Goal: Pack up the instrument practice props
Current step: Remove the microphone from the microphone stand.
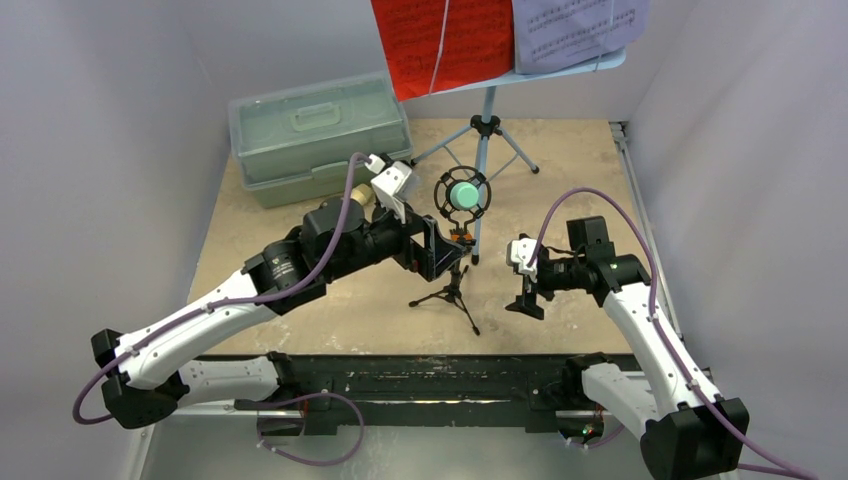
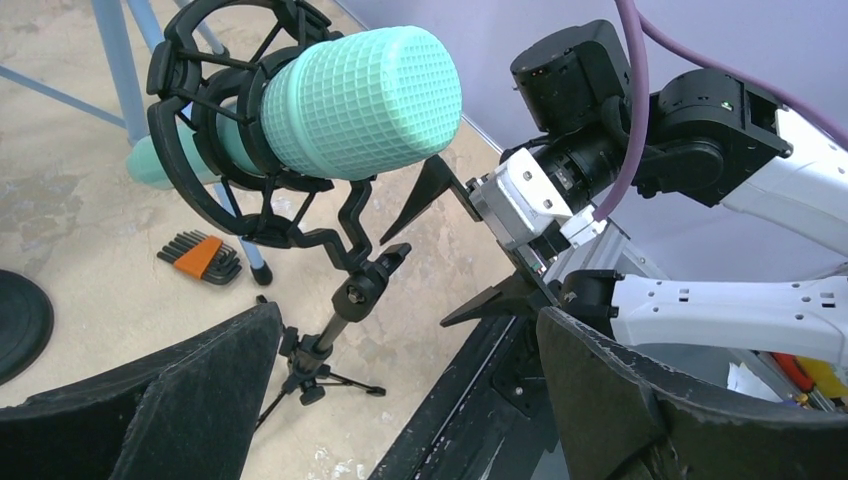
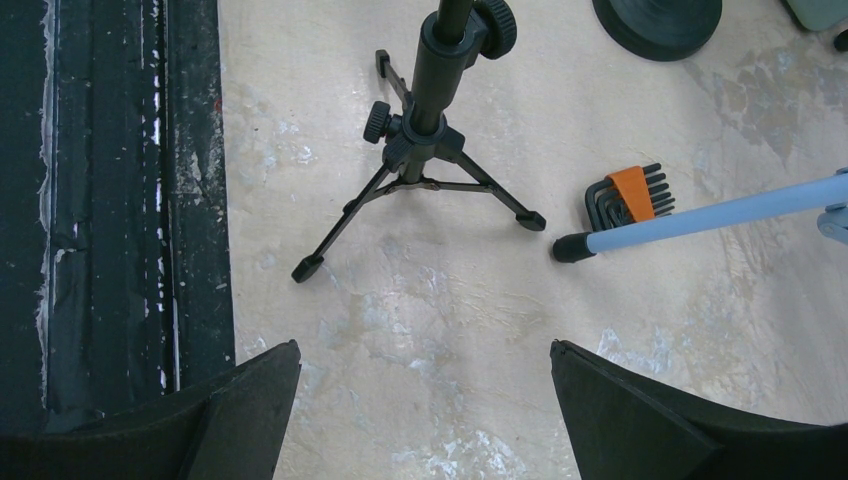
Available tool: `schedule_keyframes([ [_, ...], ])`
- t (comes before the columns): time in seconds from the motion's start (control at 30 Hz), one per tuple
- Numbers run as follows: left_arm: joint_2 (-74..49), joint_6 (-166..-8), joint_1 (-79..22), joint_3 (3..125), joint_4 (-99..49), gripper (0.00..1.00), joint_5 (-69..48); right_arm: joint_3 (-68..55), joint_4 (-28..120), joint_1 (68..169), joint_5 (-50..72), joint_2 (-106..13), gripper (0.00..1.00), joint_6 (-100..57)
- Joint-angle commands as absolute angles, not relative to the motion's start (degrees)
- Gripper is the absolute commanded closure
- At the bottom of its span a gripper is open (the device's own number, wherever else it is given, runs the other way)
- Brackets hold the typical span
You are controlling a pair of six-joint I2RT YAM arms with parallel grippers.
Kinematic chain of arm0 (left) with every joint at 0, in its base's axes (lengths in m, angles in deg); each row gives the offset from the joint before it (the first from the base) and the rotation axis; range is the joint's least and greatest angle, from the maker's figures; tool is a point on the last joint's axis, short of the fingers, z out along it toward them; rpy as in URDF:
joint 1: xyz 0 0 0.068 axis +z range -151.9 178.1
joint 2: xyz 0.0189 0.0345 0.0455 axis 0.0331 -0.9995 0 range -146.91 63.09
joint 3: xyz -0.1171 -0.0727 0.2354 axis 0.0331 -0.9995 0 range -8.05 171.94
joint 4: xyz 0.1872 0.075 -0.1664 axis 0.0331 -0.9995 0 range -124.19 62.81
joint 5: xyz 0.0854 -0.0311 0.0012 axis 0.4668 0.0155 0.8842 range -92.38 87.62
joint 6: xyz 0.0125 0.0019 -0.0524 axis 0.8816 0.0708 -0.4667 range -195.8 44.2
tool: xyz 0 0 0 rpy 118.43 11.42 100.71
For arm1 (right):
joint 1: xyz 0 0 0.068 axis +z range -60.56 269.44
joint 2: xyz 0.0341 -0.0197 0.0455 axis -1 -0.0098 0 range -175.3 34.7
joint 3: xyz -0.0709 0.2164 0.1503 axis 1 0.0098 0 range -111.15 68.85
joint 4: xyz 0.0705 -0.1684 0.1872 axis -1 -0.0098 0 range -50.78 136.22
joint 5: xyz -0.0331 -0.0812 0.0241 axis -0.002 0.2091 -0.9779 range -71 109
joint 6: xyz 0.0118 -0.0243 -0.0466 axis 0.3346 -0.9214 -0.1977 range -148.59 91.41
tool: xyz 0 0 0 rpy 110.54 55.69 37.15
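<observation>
A teal microphone (image 1: pixel 463 194) (image 2: pixel 355 100) sits in a black ring-top holder on a small tripod (image 1: pixel 450 292) (image 3: pixel 420 150) at mid table. My left gripper (image 1: pixel 438 252) (image 2: pixel 408 310) is just left of that stand, open and empty. My right gripper (image 1: pixel 525 292) (image 3: pixel 422 345) hangs open over bare table to the right of the tripod. The light-blue music rack (image 1: pixel 485 140) stands behind, with a red sheet (image 1: pixel 440 40) and a purple sheet (image 1: pixel 575 28) on it. A tan microphone (image 1: pixel 361 197) peeks out behind my left arm.
A pale green case (image 1: pixel 315 135) stands shut at the back left. An orange-and-black hex key set (image 2: pixel 200 257) (image 3: pixel 630 195) lies by a rack foot (image 3: pixel 570 246). A black round base (image 3: pixel 655 20) (image 2: pixel 15 320) stands nearby. White walls close in on three sides.
</observation>
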State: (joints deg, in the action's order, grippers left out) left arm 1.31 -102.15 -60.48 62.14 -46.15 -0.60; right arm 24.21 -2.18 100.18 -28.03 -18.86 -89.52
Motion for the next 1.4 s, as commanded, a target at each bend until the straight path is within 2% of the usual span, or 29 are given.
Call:
schedule_keyframes([
  [0.0,0.42,-101.96,-60.99,65.82,-44.48,0.00,-0.05,24.55,-1.85,99.83,-28.29,-18.48,0.01,-89.72],
  [1.37,-13.41,-97.09,-72.09,81.81,-55.27,0.00,20.45,24.51,-2.81,99.81,-28.73,-19.34,0.01,-90.63],
])
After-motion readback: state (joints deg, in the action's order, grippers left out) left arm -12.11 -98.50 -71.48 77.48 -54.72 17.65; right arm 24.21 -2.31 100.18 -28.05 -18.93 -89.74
